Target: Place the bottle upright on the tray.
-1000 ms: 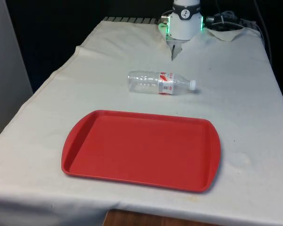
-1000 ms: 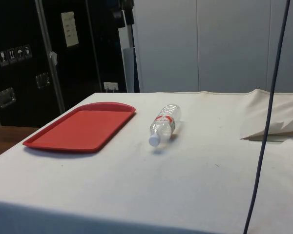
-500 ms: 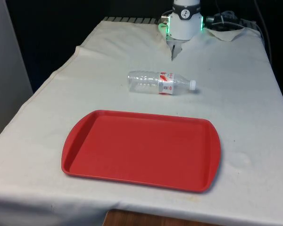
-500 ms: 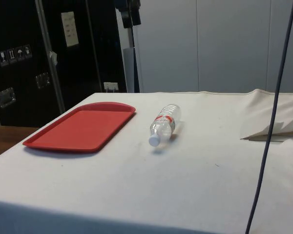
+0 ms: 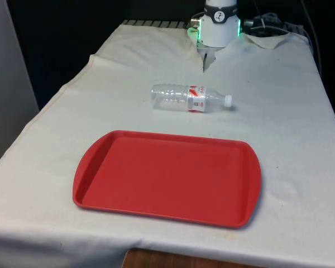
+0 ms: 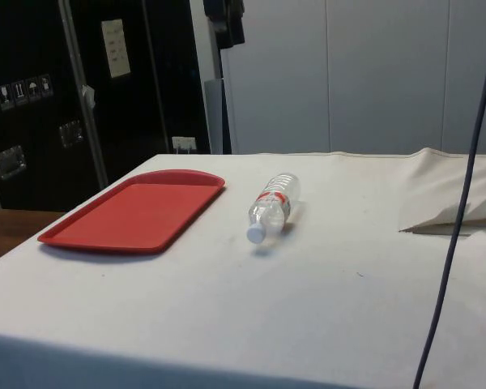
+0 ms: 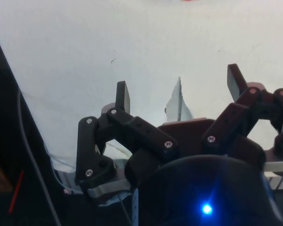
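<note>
bottle down, tray bare — grasp not begun

red tray [image 5: 100, 167] lower centre; clear bottle [image 5: 181, 97] on its side above it, apart. likely light, slick, crushable — grip mid-body near label. gripper [image 7: 177, 89] fingers spread, empty.

The white-clothed table [image 5: 301, 139] bears a red tray [image 5: 167, 177] and a clear bottle [image 5: 188, 98] lying sideways, apart.

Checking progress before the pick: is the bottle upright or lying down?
Lying down. The bottle rests on its side on the cloth, cap toward the front view's right, off the tray.
</note>
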### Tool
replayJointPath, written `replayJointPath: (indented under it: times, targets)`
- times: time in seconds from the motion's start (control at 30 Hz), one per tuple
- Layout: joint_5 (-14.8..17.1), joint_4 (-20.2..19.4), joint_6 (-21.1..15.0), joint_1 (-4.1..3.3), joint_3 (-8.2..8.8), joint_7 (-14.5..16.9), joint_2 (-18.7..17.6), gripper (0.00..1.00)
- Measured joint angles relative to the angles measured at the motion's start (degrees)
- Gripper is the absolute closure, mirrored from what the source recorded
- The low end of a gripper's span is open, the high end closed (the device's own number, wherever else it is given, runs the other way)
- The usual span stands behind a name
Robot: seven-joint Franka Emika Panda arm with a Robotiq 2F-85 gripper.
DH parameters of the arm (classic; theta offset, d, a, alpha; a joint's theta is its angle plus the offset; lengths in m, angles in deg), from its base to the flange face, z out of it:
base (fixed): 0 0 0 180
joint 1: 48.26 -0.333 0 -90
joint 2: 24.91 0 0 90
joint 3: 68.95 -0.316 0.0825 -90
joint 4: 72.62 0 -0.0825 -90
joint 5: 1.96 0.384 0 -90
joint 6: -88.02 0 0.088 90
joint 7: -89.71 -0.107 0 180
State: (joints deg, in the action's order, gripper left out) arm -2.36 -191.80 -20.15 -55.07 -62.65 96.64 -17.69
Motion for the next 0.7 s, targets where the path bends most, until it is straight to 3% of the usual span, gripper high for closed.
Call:
replayJointPath:
  times: [0.7]
  targets:
    - [-0.23,-7.16,-6.93,0.00,-0.74,-0.06,2.41,0.00]
